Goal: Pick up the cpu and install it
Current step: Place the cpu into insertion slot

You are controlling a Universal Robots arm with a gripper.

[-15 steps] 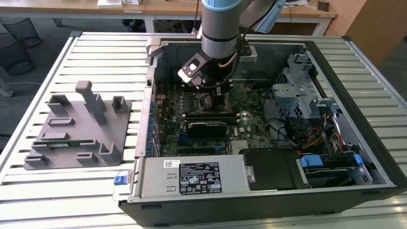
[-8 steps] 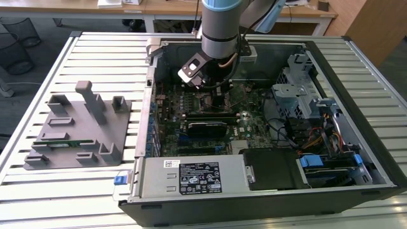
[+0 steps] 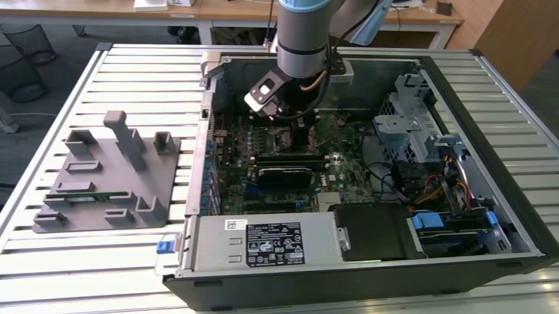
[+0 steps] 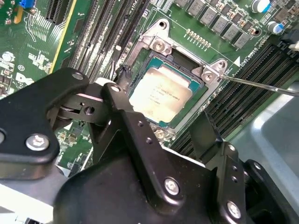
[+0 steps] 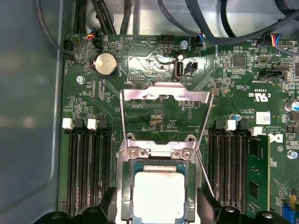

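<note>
Inside the open computer case [image 3: 367,284] on the slatted counter [image 3: 131,72], the cpu [image 5: 159,196] lies flat in the motherboard [image 5: 154,70] socket [image 5: 188,186], with the hinged metal frame [image 5: 163,95] flipped up. The hand [image 5: 159,210] hovers over it, released, its fingers [image 5: 110,205] spread either side of the chip. Beside the case, a grey tray [image 3: 96,167] holds a green memory stick [image 3: 83,195].

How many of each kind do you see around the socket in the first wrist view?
cpu: 1
coin cell battery: 1
open load plate: 1
white slot latches: 4
Total: 7
</note>
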